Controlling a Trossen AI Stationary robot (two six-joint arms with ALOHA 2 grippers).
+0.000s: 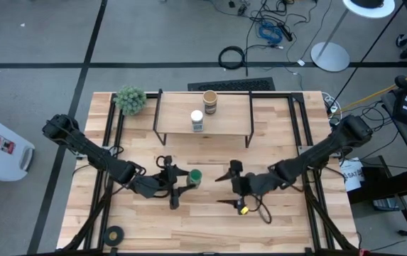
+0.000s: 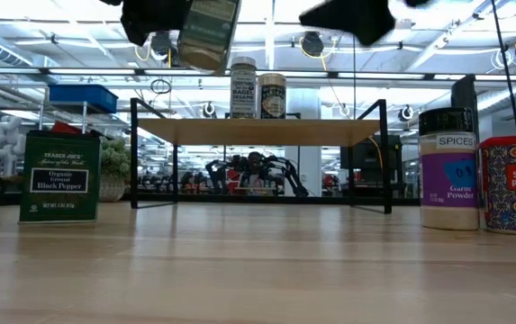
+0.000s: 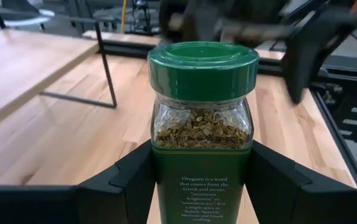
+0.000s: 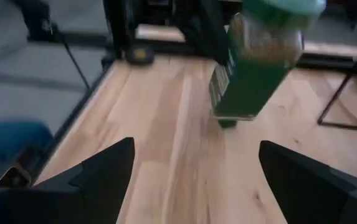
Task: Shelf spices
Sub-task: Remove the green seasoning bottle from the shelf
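Only at table height do three tins (image 2: 58, 175) show; left end effector (image 1: 177, 186) grips green-lidded jar (image 3: 202, 134).

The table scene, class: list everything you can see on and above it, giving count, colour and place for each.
Shelf: one, light wood top, black legs, far side of table.
Jars on shelf: two, a white-lidded jar and a tan cylinder.
Oregano jar: one, green lid, held above the table centre.
Black pepper tin: one, dark green, on the table.
Garlic powder jar: one, dark lid, beside the red tin.
Plant ball: one, green, far left corner.
Tape roll: one, black, near left edge.
Left end effector: shut on the oregano jar.
Right end effector: open, facing it.
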